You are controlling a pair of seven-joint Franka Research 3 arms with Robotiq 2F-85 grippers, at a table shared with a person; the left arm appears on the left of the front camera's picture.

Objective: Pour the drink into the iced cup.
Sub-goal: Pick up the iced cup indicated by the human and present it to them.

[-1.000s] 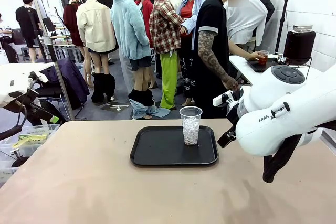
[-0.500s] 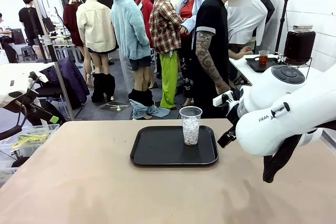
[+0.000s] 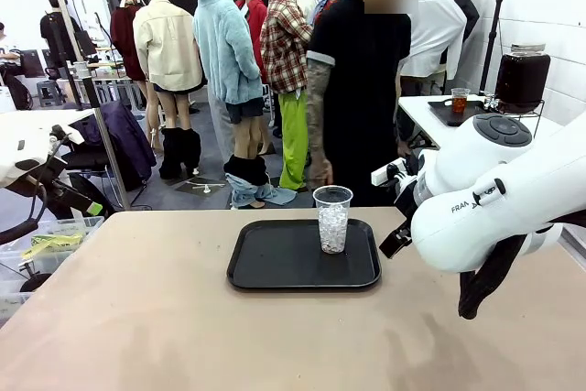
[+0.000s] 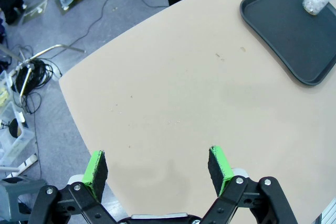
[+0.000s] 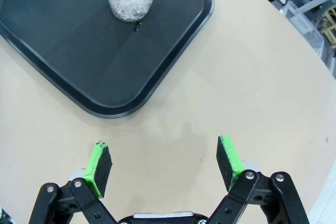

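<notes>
Ahead, iced cup (image 3: 332,222) stands on black tray (image 3: 275,258); left jaws and right jaws spread wide, empty.

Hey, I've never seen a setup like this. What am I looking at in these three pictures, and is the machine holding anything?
It is a robot with two white arms at a table. The wide picture is taken from between the arms, looking across at a person on the far side; the big white shape is the right arm. The other two come from cameras on the wrists, looking down along each claw's green-padded fingers: the left gripper and the right gripper. Both are open and hold nothing. On the table lies a black tray with a clear cup on it, holding only ice.
</notes>
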